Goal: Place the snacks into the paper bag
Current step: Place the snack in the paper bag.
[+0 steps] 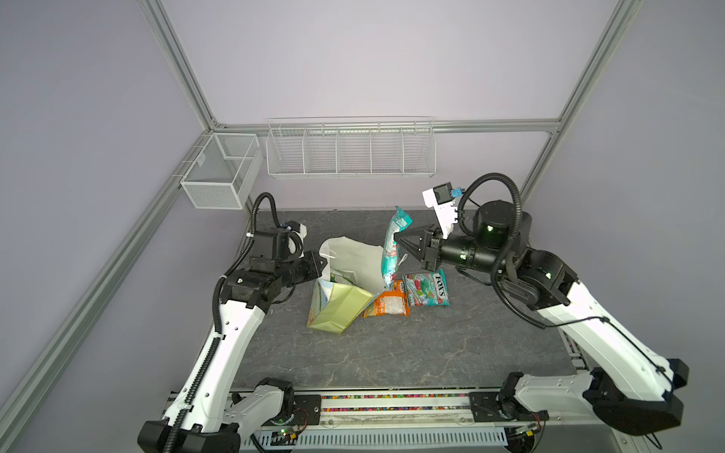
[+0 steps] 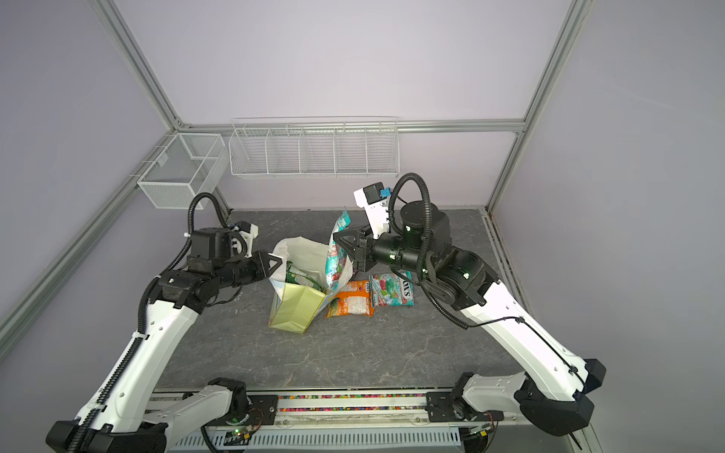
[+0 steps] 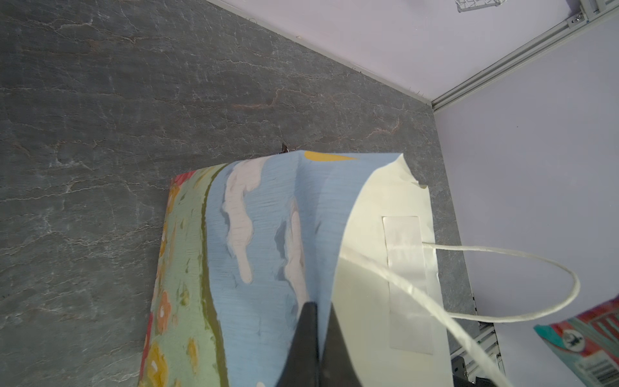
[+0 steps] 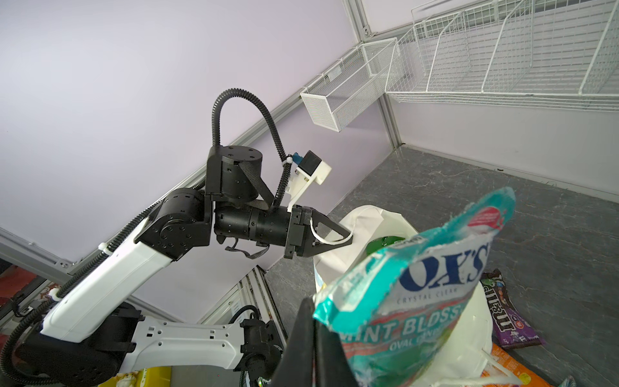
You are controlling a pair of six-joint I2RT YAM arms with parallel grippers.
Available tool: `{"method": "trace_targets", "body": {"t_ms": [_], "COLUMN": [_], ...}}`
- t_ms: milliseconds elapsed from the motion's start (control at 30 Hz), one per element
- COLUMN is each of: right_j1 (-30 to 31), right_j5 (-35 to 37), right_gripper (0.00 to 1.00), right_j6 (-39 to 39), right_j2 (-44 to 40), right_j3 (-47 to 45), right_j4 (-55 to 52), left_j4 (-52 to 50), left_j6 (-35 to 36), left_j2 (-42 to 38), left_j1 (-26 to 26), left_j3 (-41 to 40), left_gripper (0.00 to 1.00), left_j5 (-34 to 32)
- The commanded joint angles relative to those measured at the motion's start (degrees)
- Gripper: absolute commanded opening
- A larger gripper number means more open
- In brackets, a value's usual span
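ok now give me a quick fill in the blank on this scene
The left gripper pinches the rim of the ___.
The teal pouch over its mouth is held by the ___.
The green pouch lies ___ it.
The orange pouch lies beside it on the ___.
Missing: bag; right gripper; inside; table.

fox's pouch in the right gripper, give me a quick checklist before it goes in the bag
1. right gripper shut on the held pouch: ok
2. left gripper pinching the paper bag rim: ok
3. bag mouth open, green pouch already inside: ok
4. held pouch centred over the mouth: cannot tell, its lower end overlaps the rim on the right arm's side
5. cord handle clear of the mouth: cannot tell
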Motion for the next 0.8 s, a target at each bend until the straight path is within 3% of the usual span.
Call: {"method": "trace_targets", "body": {"t_ms": [0,767], "right_j1": [0.4,0.4], "right_j5": [-1.1,-6.9], "right_gripper": [0.07,0.07], "right_j6": [-0.4,3.5], "right_j2": [1.1,13.6], "right_j3": [1.6,4.7], "right_j4": [5.5,10.5], "left_j4": [2.6,2.4], "left_j6": [0.4,0.5], "left_j2": [-1.6,-1.3], "left_j1": [-0.1,-0.1], "left_j3": [0.5,1.0], "left_gripper": [0.00,0.00], "left_j5": [1.0,1.9]}}
